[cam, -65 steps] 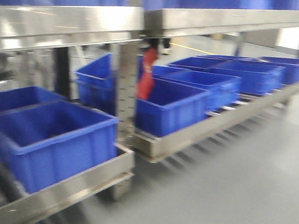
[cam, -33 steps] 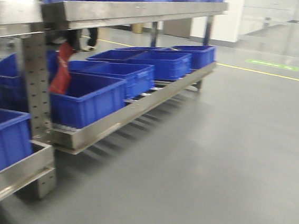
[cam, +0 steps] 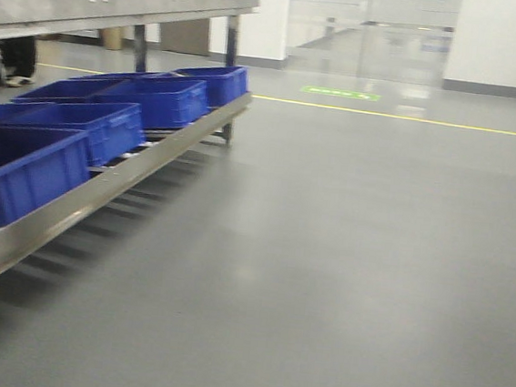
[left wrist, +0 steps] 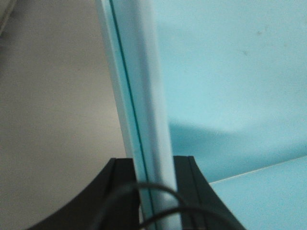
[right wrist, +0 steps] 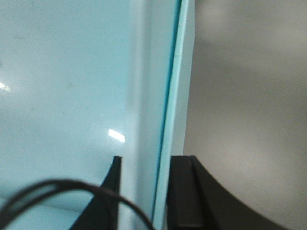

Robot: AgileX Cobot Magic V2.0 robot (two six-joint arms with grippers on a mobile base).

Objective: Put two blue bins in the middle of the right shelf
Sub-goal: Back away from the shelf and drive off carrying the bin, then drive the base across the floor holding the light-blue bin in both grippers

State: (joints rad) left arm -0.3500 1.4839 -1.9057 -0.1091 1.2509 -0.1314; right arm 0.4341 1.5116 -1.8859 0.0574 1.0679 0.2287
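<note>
A pale sky-blue bin (left wrist: 230,76) fills the left wrist view. My left gripper (left wrist: 151,167) is shut on its left rim (left wrist: 136,96), one black finger on each side of the wall. The same pale sky-blue bin (right wrist: 62,86) fills the right wrist view, and my right gripper (right wrist: 144,165) is shut on its right rim (right wrist: 175,86). Grey floor lies beyond both rims. In the front view a steel rack (cam: 121,2) with a shiny front rail stands at the left. Neither gripper nor the pale bin shows in the front view.
Several dark royal-blue bins (cam: 109,124) sit on the rack's low roller level (cam: 64,211) at the left. Open grey floor (cam: 343,257) spreads to the right, with a yellow line (cam: 402,118) and white walls at the back.
The front view has swung to the right. The rack and dark blue bins have slid to the left edge, and open floor now takes up most of the view.
</note>
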